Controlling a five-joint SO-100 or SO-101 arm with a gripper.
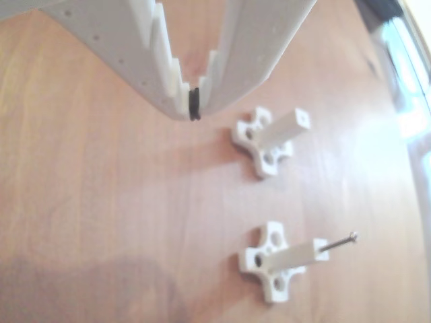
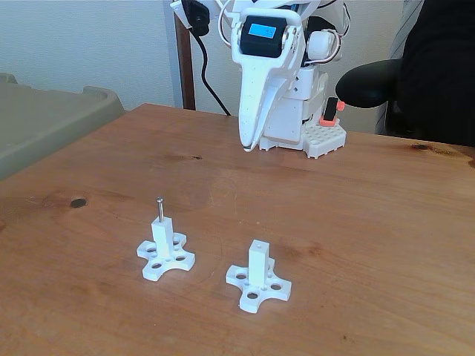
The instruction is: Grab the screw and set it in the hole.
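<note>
The thin grey screw (image 2: 159,208) stands upright in the hole at the top of the left white post (image 2: 164,239) in the fixed view. In the other view the screw (image 1: 339,243) sticks out of the nearer post (image 1: 294,256). The second post (image 2: 257,261) on its cross-shaped base has an empty hole (image 1: 304,120) in its end face. My gripper (image 2: 247,146) hangs at the back of the table, well away from both posts. Its toothed jaws (image 1: 194,108) meet at the tips with nothing between them.
A grey-green bin (image 2: 56,115) stands beyond the table's left edge. A black chair stands at the back right, next to the arm's base (image 2: 319,133). A black cable (image 2: 204,67) hangs behind. Bare wood table (image 2: 356,222) surrounds the posts.
</note>
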